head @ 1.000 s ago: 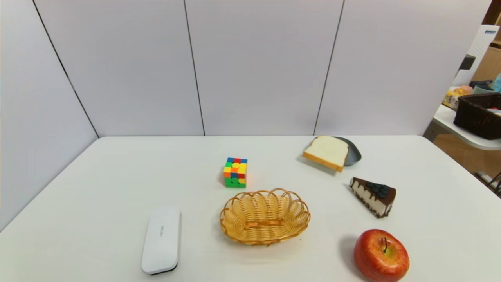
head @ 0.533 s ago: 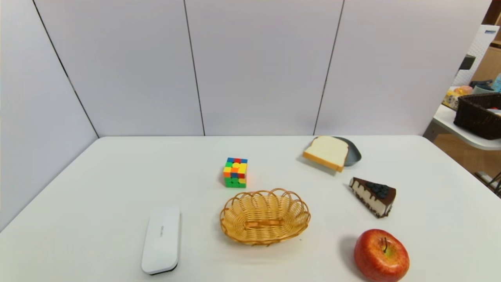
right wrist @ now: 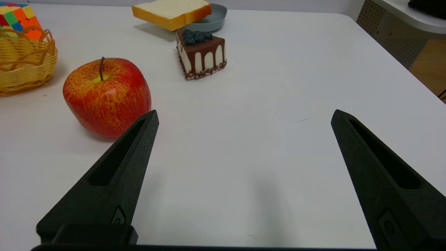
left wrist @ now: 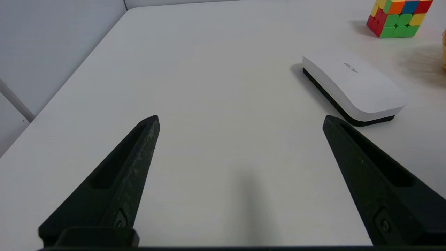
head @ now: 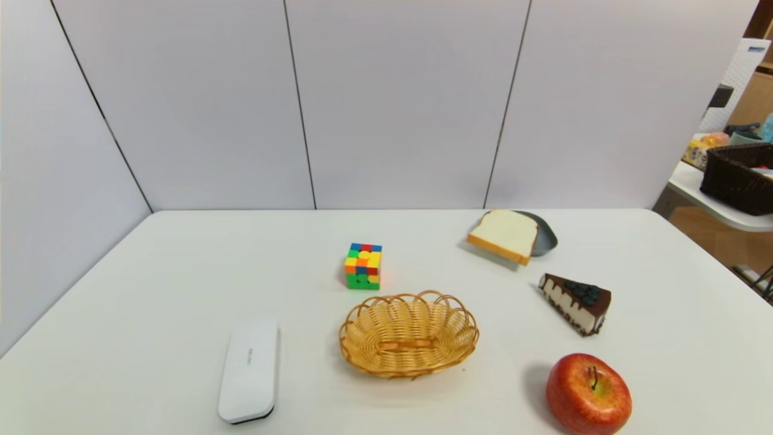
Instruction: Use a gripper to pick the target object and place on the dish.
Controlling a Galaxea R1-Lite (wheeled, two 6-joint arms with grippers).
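A thick slice of white bread point(head: 505, 234) with a tan crust lies tilted across the blue-grey dish point(head: 545, 237) at the table's back right, covering most of it and overhanging its left rim. The right wrist view shows the same bread point(right wrist: 171, 12) propped on the dish point(right wrist: 212, 21), far beyond my right gripper point(right wrist: 244, 116). That gripper is open over bare table at the near right, holding nothing. My left gripper point(left wrist: 240, 120) is open too, over bare table at the near left. Neither arm shows in the head view.
A chocolate cake wedge point(head: 575, 302) and a red apple point(head: 589, 394) sit in front of the dish. A yellow wicker basket point(head: 408, 334) is mid-table, a colour cube point(head: 363, 266) behind it, and a white case point(head: 249, 369) near left.
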